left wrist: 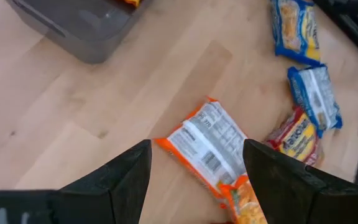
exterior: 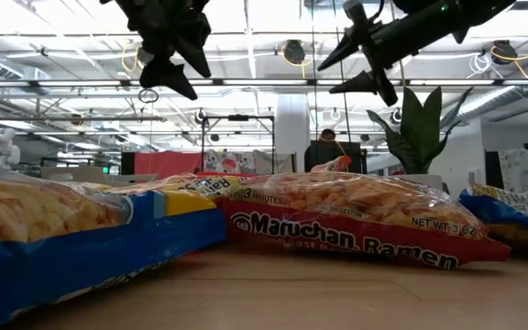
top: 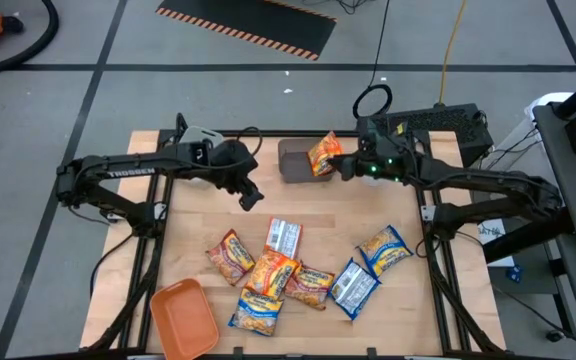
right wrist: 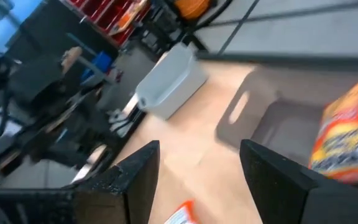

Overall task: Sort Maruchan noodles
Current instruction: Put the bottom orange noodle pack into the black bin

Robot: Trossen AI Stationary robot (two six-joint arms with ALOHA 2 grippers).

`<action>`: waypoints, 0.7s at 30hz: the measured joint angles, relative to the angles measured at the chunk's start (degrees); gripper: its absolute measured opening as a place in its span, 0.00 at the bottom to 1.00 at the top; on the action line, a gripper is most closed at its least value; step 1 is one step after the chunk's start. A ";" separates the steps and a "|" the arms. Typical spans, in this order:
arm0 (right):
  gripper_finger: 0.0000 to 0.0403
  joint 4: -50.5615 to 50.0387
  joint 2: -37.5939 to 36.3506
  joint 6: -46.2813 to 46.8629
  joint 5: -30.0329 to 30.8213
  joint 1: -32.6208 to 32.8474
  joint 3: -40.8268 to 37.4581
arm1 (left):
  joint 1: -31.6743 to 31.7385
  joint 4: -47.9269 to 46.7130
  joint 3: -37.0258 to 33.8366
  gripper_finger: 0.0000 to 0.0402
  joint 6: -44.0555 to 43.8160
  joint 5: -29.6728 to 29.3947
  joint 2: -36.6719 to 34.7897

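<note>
Several Maruchan noodle packets lie flat in a loose cluster toward the table's near edge (top: 271,272); a red one fills the low view (exterior: 356,225). One orange packet (top: 323,153) sits tilted at the right end of the grey bin (top: 293,162), also visible in the right wrist view (right wrist: 347,134). My left gripper (top: 251,197) hangs open above the table, over a white-backed orange packet (left wrist: 207,146) without touching it. My right gripper (top: 340,166) is open beside the grey bin, pointing toward the table's left (exterior: 330,79).
An orange tray (top: 183,318) rests at the near left corner. A white bin (right wrist: 169,84) stands past the grey bin, by the left arm. A potted plant (exterior: 420,128) rises behind the table. Bare wood lies between the grey bin and the packet cluster.
</note>
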 joint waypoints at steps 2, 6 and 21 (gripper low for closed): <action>0.53 -0.09 0.05 2.05 0.25 2.36 0.01 | 0.19 -0.60 0.00 0.64 0.08 0.86 0.00; 0.53 -0.14 0.04 5.10 4.90 7.91 1.11 | 0.08 -2.62 0.00 0.64 -0.68 4.68 0.00; 0.53 -4.33 0.18 7.72 10.56 17.74 3.74 | -4.75 -4.53 0.00 0.64 2.40 6.25 0.00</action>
